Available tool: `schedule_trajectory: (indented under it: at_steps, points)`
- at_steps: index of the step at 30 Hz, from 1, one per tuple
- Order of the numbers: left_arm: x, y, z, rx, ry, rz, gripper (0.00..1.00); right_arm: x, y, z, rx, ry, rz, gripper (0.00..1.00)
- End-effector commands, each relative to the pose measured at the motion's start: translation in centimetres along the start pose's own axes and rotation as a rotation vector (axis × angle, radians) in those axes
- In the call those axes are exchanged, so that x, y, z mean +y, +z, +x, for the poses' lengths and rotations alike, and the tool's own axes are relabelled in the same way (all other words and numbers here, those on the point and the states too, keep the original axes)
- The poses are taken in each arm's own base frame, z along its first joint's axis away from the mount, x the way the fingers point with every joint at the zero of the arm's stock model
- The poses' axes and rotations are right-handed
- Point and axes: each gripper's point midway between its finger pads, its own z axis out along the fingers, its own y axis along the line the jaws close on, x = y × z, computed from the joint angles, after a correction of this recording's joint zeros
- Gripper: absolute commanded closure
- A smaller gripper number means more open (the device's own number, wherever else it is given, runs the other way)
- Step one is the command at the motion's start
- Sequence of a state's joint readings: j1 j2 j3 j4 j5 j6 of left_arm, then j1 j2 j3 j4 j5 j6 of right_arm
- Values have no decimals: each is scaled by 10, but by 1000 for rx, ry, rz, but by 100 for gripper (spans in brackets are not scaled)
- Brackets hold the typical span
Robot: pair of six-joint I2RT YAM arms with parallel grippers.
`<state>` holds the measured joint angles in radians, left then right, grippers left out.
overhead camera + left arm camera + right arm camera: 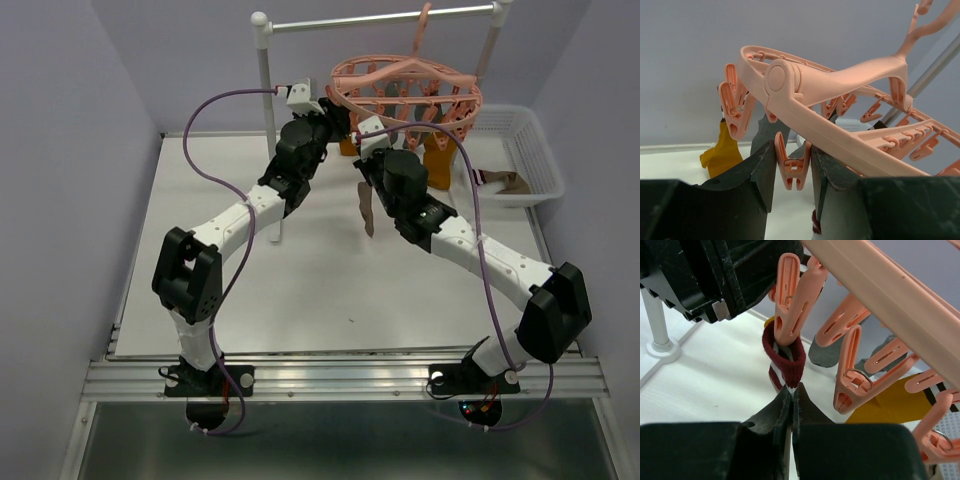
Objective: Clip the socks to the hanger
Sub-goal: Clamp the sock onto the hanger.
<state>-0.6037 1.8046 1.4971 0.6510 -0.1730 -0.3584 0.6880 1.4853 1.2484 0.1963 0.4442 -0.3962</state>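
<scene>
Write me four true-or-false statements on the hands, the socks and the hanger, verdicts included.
1. The left hand pinches a clip on the hanger. True.
2. The right hand is open and empty. False: it is shut on the maroon-cuffed sock, held up at a clip.
3. The hanger lies flat on the table. False: it hangs by its hook from the rail.
4. A mustard sock hangs from the hanger. True.

The pink hanger (404,64) hangs from the rail (380,20), a sock (367,208) dangling beneath.
</scene>
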Motion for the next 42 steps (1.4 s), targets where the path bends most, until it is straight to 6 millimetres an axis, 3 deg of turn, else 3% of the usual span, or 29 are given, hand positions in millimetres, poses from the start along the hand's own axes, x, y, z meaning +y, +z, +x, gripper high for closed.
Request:
schedule_trajectory:
  at_steps: [1, 14, 31, 42]
  points:
    - [-19, -15, -49, -103, -86, -4, 100, -4, 6, -23, -112, 60, 28, 99]
    - [-15, -22, -44, -98, -107, -56, 100, 1, 23, -16, -132, 86, 56, 99]
    - [-7, -21, -46, -119, -94, -110, 100, -9, 13, -5, -101, 78, 99, 99]
    - [-6, -21, -44, -122, -90, -124, 100, -11, 16, -25, -170, 131, 99, 99]
